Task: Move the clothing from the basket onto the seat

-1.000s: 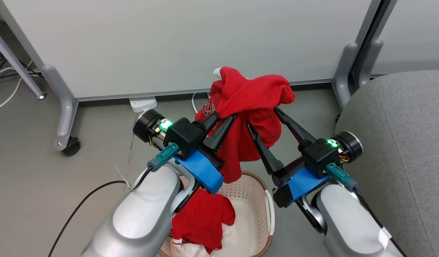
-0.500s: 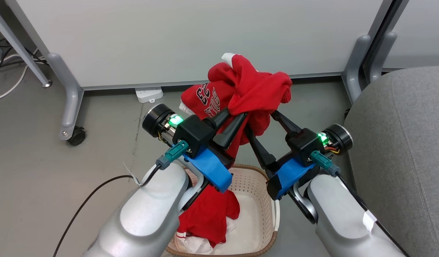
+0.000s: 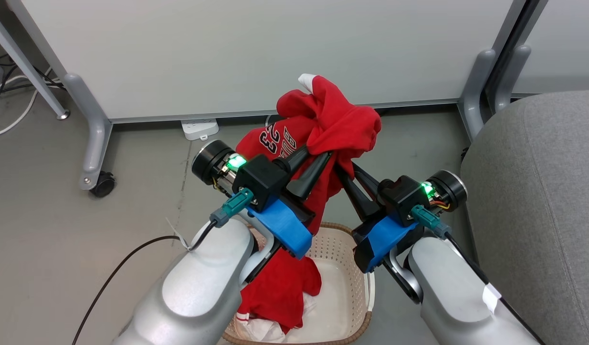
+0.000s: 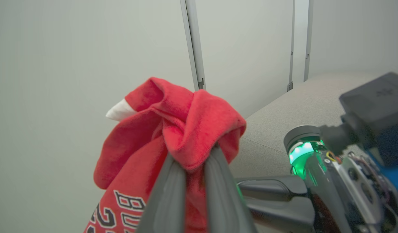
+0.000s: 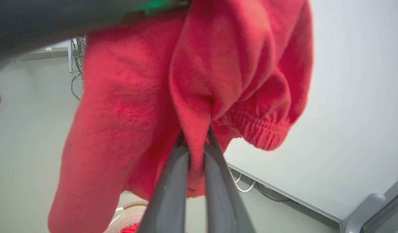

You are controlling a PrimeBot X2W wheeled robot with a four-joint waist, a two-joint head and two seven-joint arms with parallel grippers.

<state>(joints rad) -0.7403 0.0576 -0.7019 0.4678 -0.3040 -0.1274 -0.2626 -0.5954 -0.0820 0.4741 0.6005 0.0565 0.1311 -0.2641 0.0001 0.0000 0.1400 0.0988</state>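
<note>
Head view: garment (image 3: pixel 340 122) bunched at centre, high over the basket (image 3: pixel 345 268); more clothing (image 3: pixel 280 292) inside it, lower centre.
Left jaws: clamped on a garment fold.
Right jaws: clamped on a neighbouring fold.
Seat (image 3: pixel 538 201): right of frame, well apart.
Risk: hanging tail may snag the basket or drag the rest out; small pinches may slip during the swing right.

A bunched red garment (image 4: pixel 173 129), white-tipped and lettered in black and white, was pinched between the closed fingers of the left gripper (image 4: pixel 194 161) before a pale panel (image 4: pixel 72 64), with the green-lit right gripper (image 4: pixel 250 193) just beside and the grey seat (image 4: pixel 299 103) behind.
</note>
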